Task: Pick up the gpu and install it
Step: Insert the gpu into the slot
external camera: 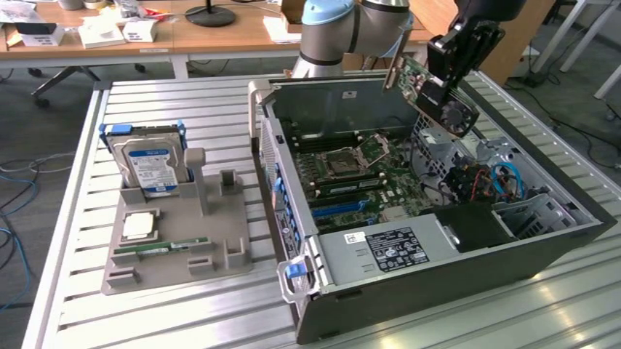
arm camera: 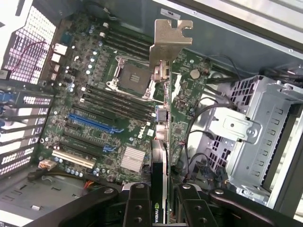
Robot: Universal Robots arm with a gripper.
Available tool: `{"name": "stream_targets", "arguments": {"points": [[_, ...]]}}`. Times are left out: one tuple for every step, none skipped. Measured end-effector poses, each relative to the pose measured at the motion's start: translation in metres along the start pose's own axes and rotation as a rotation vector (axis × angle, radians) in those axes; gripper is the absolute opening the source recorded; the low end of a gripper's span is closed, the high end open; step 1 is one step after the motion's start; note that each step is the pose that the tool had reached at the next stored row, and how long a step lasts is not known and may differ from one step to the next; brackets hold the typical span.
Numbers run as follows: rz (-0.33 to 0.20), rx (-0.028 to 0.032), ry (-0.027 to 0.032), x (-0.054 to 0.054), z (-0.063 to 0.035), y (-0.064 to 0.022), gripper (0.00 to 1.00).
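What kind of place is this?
Probably a robotics lab in an office: a robot arm holds a gpu over an open PC on a metal table, with desks behind.

This is a robotics lab set up in an office-like workroom. A robot arm (external camera: 335, 29) stands behind a counter (external camera: 194, 102) of metal slats, its claw (arm camera: 159, 198) clamped on a graphics card (external camera: 454, 115) above an open computer case (external camera: 543, 240) — its motherboard (arm camera: 94, 109) bare. Beside the case, a grey holder (external camera: 174, 254) keeps a hard drive (external camera: 150, 167) upright and smaller parts flat. Beyond stand wooden desks (external camera: 223, 40) with small boxes (external camera: 102, 33) and a lamp foot (external camera: 211, 14) — under them a wheeled chair base (external camera: 58, 76), with loose cables (external camera: 14, 178) on the floor (external camera: 39, 123).
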State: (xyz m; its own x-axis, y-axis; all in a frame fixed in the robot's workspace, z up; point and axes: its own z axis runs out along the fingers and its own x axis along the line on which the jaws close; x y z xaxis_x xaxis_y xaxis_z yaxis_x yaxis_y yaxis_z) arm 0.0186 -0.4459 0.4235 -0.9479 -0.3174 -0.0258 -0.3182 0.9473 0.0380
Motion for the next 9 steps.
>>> {"name": "stream_targets", "arguments": {"points": [[-0.009,-0.0002,0.0004,0.0000,0.0000,0.0000,0.26],[-0.018,-0.0004,0.0007,0.0000,0.0000,0.0001,0.26],[-0.027,-0.0006,0.0011,-0.0001,0.0001,0.0002,0.26],[-0.036,-0.0009,0.0014,-0.0001,0.0001,0.0002,0.26],[-0.046,-0.0011,0.0017,-0.0001,0.0002,0.0003,0.26],[-0.055,-0.0013,0.0021,-0.0001,0.0002,0.0003,0.26],[-0.064,-0.0016,0.0025,-0.0001,0.0002,0.0004,0.26],[-0.075,-0.0019,0.0028,-0.0001,0.0003,0.0004,0.26],[-0.085,-0.0021,0.0032,-0.0002,0.0003,0.0004,0.26]]}}
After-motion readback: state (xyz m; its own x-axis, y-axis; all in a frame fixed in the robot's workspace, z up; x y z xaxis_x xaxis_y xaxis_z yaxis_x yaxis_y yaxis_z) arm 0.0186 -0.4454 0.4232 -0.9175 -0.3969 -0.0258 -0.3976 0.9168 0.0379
